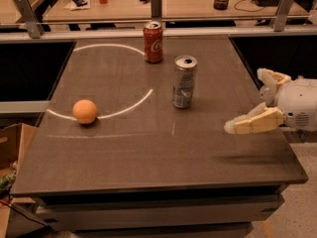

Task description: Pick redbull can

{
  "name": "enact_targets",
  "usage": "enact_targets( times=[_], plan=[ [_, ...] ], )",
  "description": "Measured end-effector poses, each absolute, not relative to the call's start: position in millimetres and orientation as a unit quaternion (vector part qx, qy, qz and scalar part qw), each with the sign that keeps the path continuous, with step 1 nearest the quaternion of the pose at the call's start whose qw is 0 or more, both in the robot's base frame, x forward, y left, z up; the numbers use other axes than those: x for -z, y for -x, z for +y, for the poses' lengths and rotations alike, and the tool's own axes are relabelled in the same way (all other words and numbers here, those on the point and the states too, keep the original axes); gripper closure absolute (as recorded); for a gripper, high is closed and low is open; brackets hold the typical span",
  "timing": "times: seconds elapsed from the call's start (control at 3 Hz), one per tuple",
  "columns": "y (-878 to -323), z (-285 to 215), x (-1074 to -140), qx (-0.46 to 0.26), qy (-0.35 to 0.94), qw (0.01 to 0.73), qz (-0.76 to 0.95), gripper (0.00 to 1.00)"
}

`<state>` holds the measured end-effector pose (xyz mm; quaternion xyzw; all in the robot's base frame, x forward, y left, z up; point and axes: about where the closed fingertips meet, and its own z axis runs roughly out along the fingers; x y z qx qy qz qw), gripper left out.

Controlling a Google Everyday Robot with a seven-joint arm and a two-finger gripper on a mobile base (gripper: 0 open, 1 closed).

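The redbull can is a tall slim silver-grey can with a pull-tab top. It stands upright near the middle of the dark table. My gripper hovers over the table's right edge, to the right of the can and a little nearer the front. Its pale fingers are spread apart and hold nothing. A clear gap lies between the gripper and the can.
A shorter red Coca-Cola can stands behind and left of the redbull can. An orange lies at the left on a white curved line. A railing and a cluttered desk run behind the table. A cardboard box sits at the lower left.
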<state>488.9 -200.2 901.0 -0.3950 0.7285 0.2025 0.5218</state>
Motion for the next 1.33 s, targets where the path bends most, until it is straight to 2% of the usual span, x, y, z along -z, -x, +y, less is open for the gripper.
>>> enact_targets(
  times=[0.67, 1.33],
  plan=[
    [-517.7, -156.3, -891.6, -0.244, 0.350, 0.550, 0.718, 0.00],
    [-538.8, -112.5, -877.4, -0.284, 0.369, 0.560, 0.685, 0.00]
  ],
)
